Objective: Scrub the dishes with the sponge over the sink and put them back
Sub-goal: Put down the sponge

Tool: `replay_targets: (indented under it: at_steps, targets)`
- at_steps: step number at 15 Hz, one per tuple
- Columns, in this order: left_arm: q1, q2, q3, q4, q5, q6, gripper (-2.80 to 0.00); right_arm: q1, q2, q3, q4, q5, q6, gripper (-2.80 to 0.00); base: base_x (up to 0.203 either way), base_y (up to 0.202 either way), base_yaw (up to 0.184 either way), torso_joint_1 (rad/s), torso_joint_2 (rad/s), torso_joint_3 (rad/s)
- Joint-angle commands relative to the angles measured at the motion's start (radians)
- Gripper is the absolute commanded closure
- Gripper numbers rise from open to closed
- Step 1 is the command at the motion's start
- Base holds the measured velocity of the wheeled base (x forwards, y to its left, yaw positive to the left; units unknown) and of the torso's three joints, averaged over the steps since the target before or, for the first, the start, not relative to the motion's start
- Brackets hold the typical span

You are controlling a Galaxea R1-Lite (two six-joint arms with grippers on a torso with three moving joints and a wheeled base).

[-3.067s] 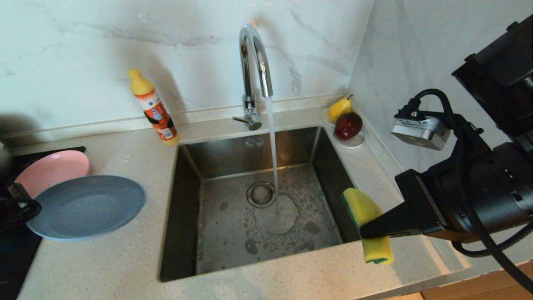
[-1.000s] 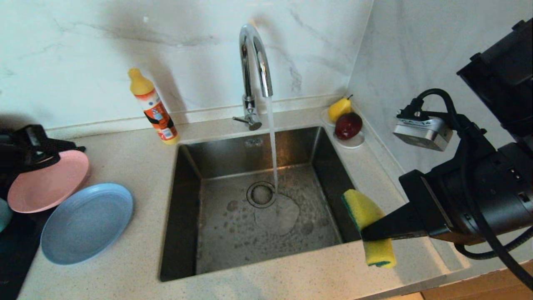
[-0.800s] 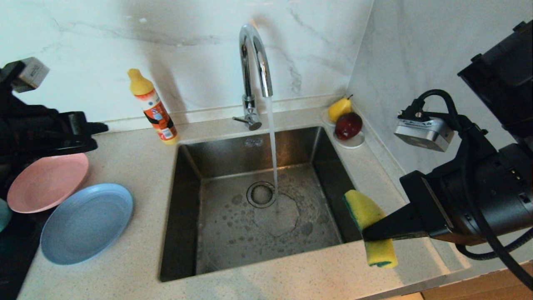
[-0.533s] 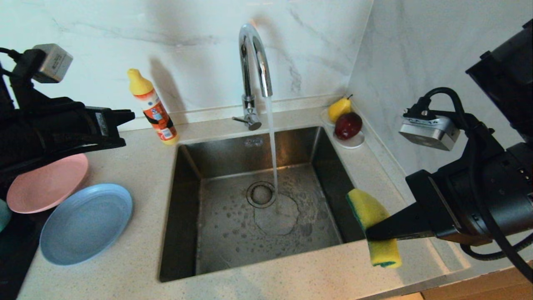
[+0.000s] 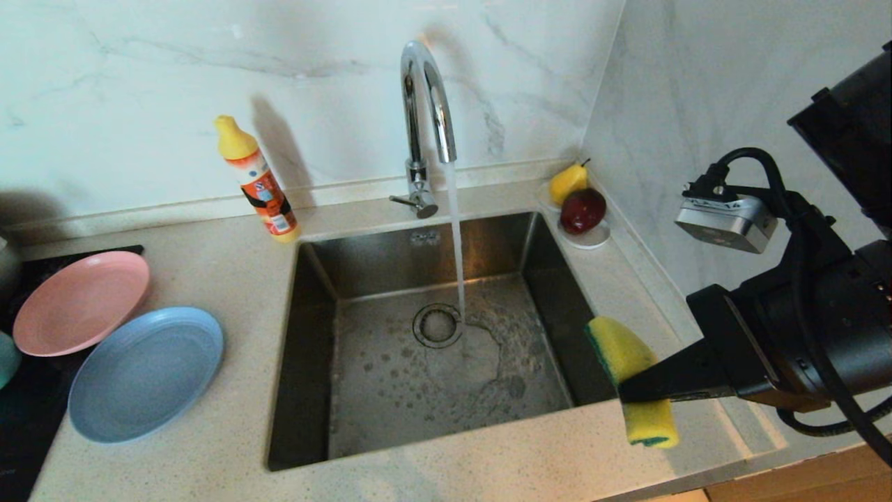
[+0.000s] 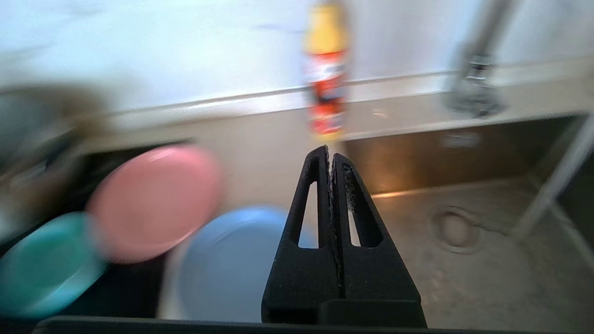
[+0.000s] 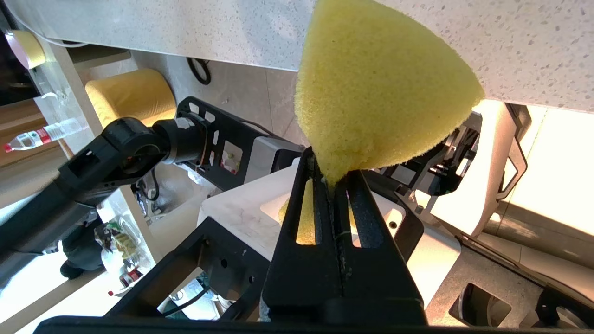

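Observation:
A pink plate [image 5: 81, 302] and a larger light-blue plate [image 5: 145, 373] lie side by side on the counter left of the sink [image 5: 390, 404]. The teal bowl [image 5: 4, 359] peeks in at the left edge. Water runs from the chrome tap [image 5: 426, 97] onto the drain. At the sink's front right corner my right gripper [image 5: 624, 392] is shut on the yellow sponge [image 5: 631, 376], which hangs bent over the rim. My left gripper [image 6: 330, 155] is shut with nothing in it, out of the head view. Its wrist view looks across the blue plate [image 6: 227, 264], pink plate [image 6: 155, 199] and bowl [image 6: 44, 264].
An orange bottle with a yellow cap [image 5: 258, 181] stands behind the sink's left corner. A white saucer [image 5: 591, 240] with a pear and a red apple sits in the back right corner. A black hob [image 5: 28, 425] lies under the plates' left side.
The blue plate came down onto the counter beside the pink one. My left arm then rose, swung right above the plates and left the head view. The right gripper with the sponge drifted slightly right.

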Motion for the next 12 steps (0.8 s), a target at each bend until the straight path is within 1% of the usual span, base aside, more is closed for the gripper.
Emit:
replay_targets:
  at_steps: [1,2,4,5,6,9,10,11,12]
  targets:
    - [0.014,-0.279,0.082,0.129,0.107,-0.003,0.0,0.001,0.004,0.002,0.005,0.003,0.004,0.0,0.0,0.0,0.0,0.0,0.0,0.0]
    - [0.027,-0.343,0.123,0.186,0.136,-0.006,0.0,0.002,0.005,0.001,0.005,0.003,0.004,0.0,0.0,0.0,0.0,0.0,0.0,0.0]
    - [0.048,-0.471,0.268,0.249,0.166,-0.011,0.0,0.002,0.003,-0.002,0.004,0.003,0.004,0.0,0.0,0.0,0.0,0.0,0.0,0.0]
    - [0.053,-0.528,0.332,0.26,0.168,-0.011,0.0,0.002,-0.001,-0.001,0.004,0.002,0.005,0.0,0.0,0.0,0.0,0.0,0.0,0.0]
    - [0.063,-0.572,0.397,0.268,0.151,-0.012,0.0,0.002,-0.004,0.0,0.005,0.001,0.005,0.0,0.0,0.0,0.0,0.0,0.0,0.0]
    - [0.081,-0.703,0.544,0.283,0.056,-0.013,0.0,0.004,-0.014,-0.001,0.005,0.001,0.006,0.0,0.0,0.0,0.0,0.0,0.0,0.0]
    - [0.083,-0.752,0.577,0.292,0.011,-0.012,0.0,0.004,-0.018,0.001,0.005,0.001,0.004,0.0,0.0,0.0,0.0,0.0,0.0,0.0]
    - [0.085,-0.778,0.588,0.312,-0.078,-0.012,0.0,0.004,-0.018,0.001,0.005,0.001,0.004,0.0,0.0,0.0,0.0,0.0,0.0,0.0]
    - [0.085,-0.779,0.598,0.317,-0.146,-0.011,0.0,0.004,-0.02,0.003,0.006,0.001,0.004,0.0,0.0,0.0,0.0,0.0,0.0,0.0]
